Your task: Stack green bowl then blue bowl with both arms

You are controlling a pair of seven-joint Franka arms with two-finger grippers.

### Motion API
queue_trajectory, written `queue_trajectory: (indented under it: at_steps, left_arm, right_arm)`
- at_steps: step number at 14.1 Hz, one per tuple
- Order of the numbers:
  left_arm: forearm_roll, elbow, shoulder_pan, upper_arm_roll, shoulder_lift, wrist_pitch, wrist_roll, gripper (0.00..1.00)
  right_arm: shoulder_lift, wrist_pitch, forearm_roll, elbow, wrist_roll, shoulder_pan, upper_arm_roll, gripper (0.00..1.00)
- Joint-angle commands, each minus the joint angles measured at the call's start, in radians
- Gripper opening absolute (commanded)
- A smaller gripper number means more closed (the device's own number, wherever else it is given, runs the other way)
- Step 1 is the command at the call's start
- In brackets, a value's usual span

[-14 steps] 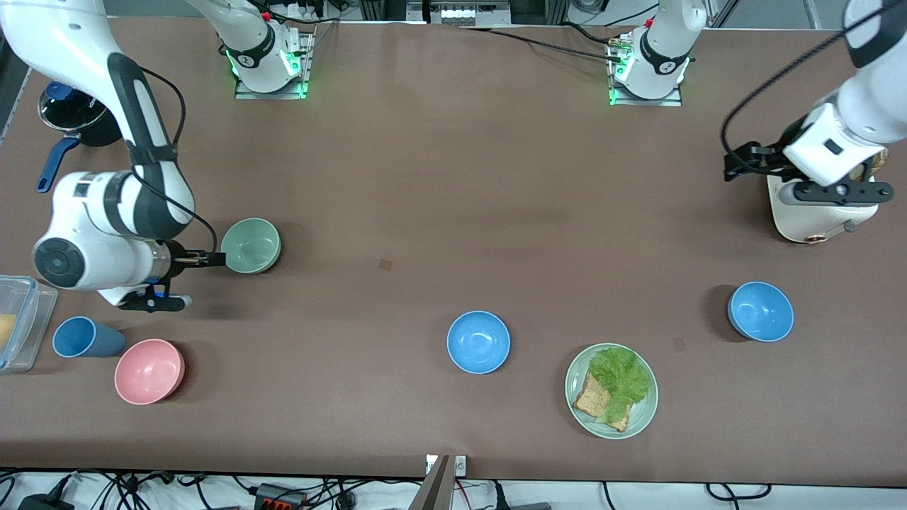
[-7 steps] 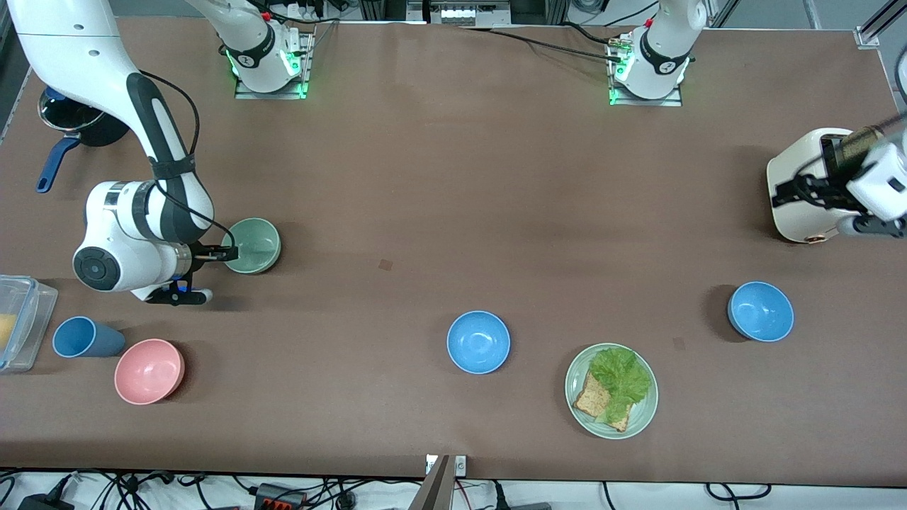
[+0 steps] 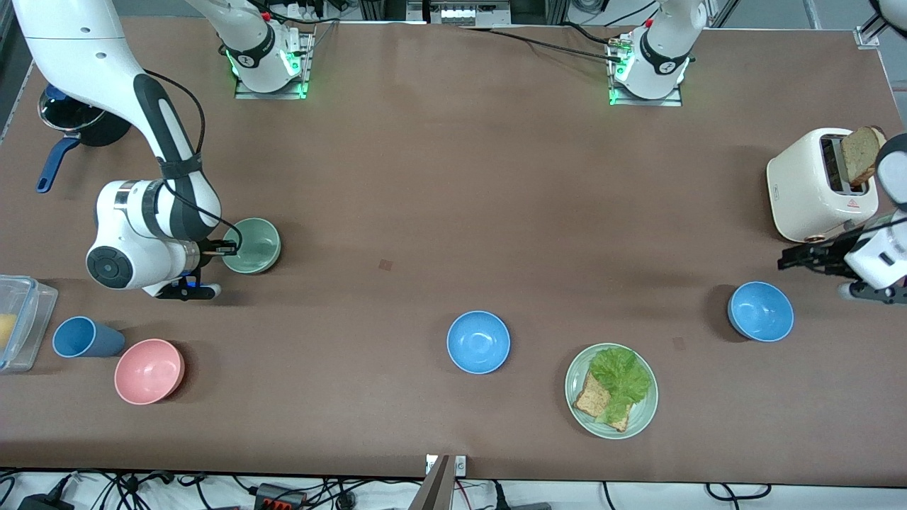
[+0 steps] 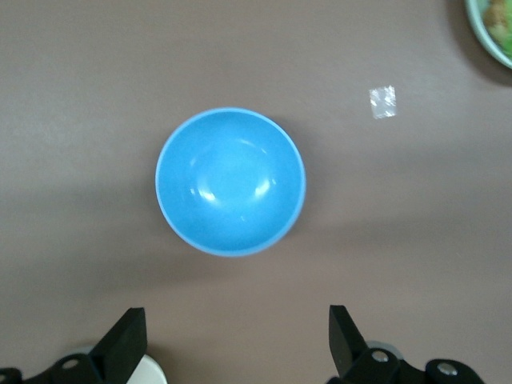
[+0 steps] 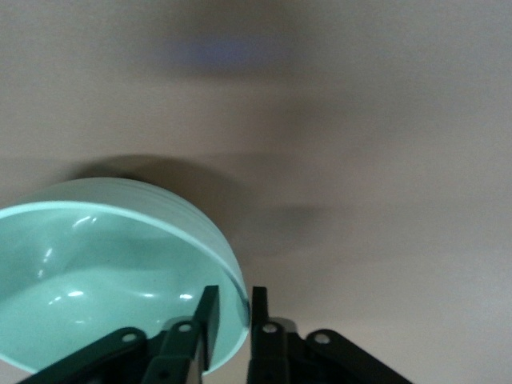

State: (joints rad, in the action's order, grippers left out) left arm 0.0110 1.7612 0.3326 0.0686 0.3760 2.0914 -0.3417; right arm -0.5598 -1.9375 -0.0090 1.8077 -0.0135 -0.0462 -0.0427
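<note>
Since 1.0 s ago the right gripper (image 3: pixel 228 247) has advanced from just beside the small round pale mint-green bowl (image 3: pixel 251 245) onto its rim, and the left gripper (image 3: pixel 793 258) has swung off the white two-slot toaster (image 3: pixel 815 185) and down to hover over the brown table (image 3: pixel 425 184) between that toaster and the smooth sky-blue bowl (image 3: pixel 760 311) at the left arm's end. In the right wrist view the right gripper (image 5: pixel 232 316) has its fingers (image 5: pixel 210 314) nearly together, pinching the green bowl's (image 5: pixel 112 272) rim wall with one finger inside and one outside; the bowl sits on the table at the right arm's end. In the left wrist view the left gripper's fingers (image 4: pixel 126 340) are spread wide, with the blue bowl (image 4: pixel 230 182) lying past their tips and untouched. A second sky-blue bowl (image 3: pixel 478 341) stands mid-table, at about 10 o'clock from the pale-green plate (image 3: pixel 577 368) carrying bread and lettuce. From the green bowl, a pink bowl (image 3: pixel 149 370) lies at roughly 7 o'clock, with a dark blue cup (image 3: pixel 85 337) just beside it.
</note>
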Motion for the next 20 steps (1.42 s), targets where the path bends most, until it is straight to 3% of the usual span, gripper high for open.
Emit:
queue_trajectory:
  at_steps: [1,6,8,10,13,16,20]
  left_arm:
    - [0.003,0.02,0.037,0.007,0.036,0.091,-0.037,1.0]
    - [0.001,0.021,0.055,0.007,0.147,0.315,-0.101,1.0]
    - [0.001,0.056,0.072,0.007,0.17,0.405,-0.128,1.0]
    - [0.001,0.105,0.074,0.007,0.17,0.485,-0.131,1.0]
    - [0.001,0.109,0.08,0.008,0.193,0.519,-0.154,1.0]
    - [0.004,0.104,0.078,0.01,0.216,0.545,-0.148,1.0]
    - [0.004,0.103,0.077,0.01,0.218,0.545,-0.138,1.0]
  right_arm:
    - [0.026,0.002,0.044,0.015,-0.011,-0.011,0.012,0.0]
    - [0.034,0.043,0.09,-0.092,-0.031,-0.113,0.055,0.0]
    - [0.031,0.058,0.098,-0.14,-0.042,-0.191,0.067,0.0]
    - [0.026,0.057,0.165,-0.154,-0.081,-0.248,0.067,0.0]
    - [0.009,0.045,0.254,-0.156,-0.15,-0.325,0.067,0.0]
    - [-0.072,0.04,0.254,-0.238,-0.34,-0.464,0.066,0.0]
    - [-0.159,0.012,0.268,-0.349,-0.515,-0.564,0.067,0.0]
